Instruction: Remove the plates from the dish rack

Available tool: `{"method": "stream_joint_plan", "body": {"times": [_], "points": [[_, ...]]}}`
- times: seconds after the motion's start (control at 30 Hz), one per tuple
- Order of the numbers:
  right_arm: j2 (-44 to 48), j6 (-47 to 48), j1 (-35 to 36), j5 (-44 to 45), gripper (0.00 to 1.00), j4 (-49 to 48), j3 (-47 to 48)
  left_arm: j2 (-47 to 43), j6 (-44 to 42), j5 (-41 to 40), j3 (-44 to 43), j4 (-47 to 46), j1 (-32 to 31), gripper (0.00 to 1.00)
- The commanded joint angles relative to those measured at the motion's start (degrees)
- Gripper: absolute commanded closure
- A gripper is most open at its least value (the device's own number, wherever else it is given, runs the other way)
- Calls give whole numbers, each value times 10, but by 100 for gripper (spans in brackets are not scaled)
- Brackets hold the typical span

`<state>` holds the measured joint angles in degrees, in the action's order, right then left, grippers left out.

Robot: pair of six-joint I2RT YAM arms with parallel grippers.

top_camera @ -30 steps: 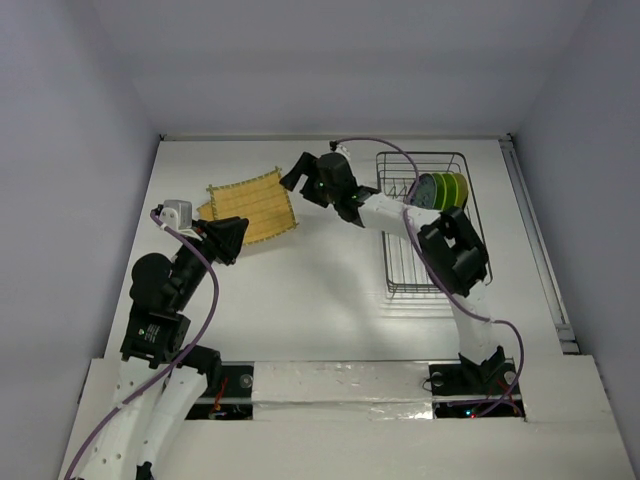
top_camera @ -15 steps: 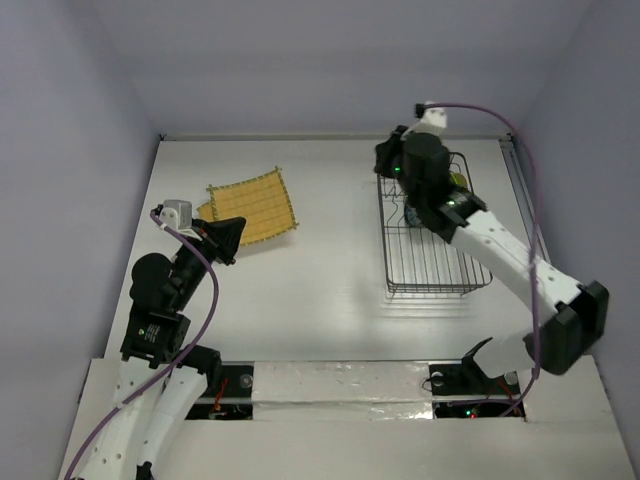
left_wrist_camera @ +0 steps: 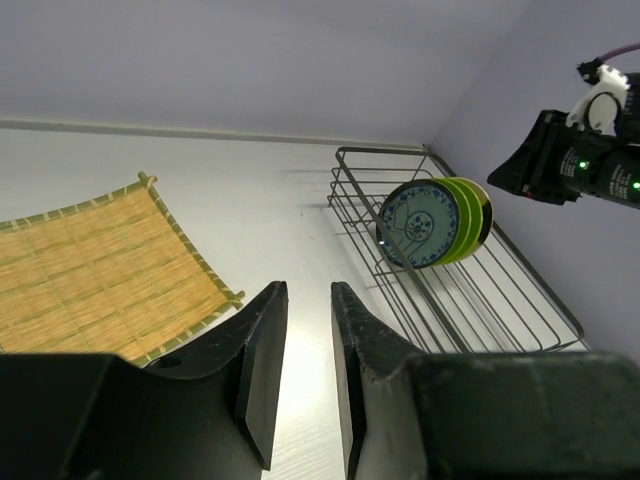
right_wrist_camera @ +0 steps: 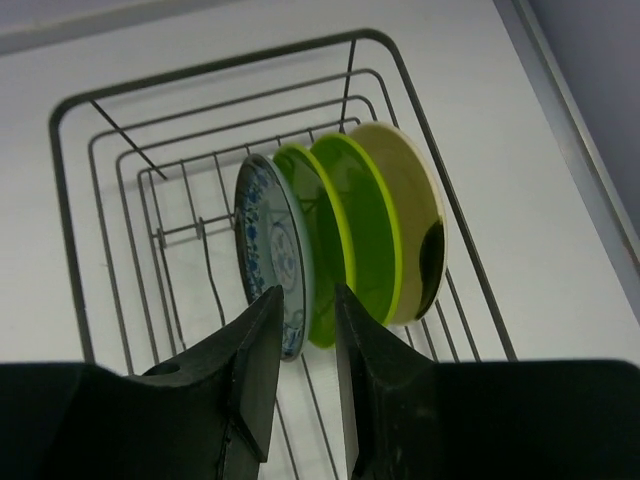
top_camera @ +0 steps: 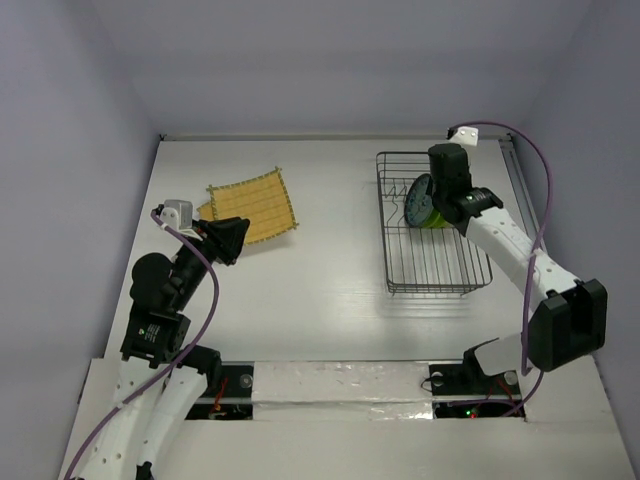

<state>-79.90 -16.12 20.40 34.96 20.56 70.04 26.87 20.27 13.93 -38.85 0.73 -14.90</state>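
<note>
Rightward on the white table (top_camera: 330,275) stands the dish rack (top_camera: 432,258), a rectangular basket of dark wire. Four round plates stand on edge in its far half, packed face to face in one row. A blue-white plate (right_wrist_camera: 268,250) is at the left end, two lime-green plates (right_wrist_camera: 365,230) are in the middle, and a cream plate (right_wrist_camera: 410,190) with a dark patch near its lower rim is at the right end.

Right wrist view: the right gripper (right_wrist_camera: 305,295) hangs over this row, its fingertips lined up with the blue-white plate and the nearest green one. Its two fingers (right_wrist_camera: 255,370) lie almost together, with only a narrow slit between them. No plate sits in that slit and nothing is held.

Top view: the right arm runs from its base up along the right side of the rack, with its wrist over the far half.

On the left part of the table, well apart from the rack, a square yellow woven mat (top_camera: 255,207) with a grid pattern lies flat. A further yellow edge shows at its left side; whether this lies under the mat or just beside it cannot be told.

Left wrist view: the left gripper (left_wrist_camera: 306,290) hovers by the near edge of the square yellow mat and faces across the table toward the rack. Its fingers are likewise drawn nearly closed and are empty.
</note>
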Motion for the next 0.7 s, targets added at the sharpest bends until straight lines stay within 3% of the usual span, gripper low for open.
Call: {"method": "stream_joint_plan", "body": {"times": [0.0, 0.5, 0.67], "points": [[-23, 25, -7, 6, 68, -6, 21, 2, 0, 8, -19, -28, 3, 78], [-132, 22, -31, -27, 71, -32, 42, 3, -1, 8, -19, -28, 3, 76], [-158, 26, -36, -20, 79, -28, 62, 3, -1, 7, -19, -28, 3, 76]]}}
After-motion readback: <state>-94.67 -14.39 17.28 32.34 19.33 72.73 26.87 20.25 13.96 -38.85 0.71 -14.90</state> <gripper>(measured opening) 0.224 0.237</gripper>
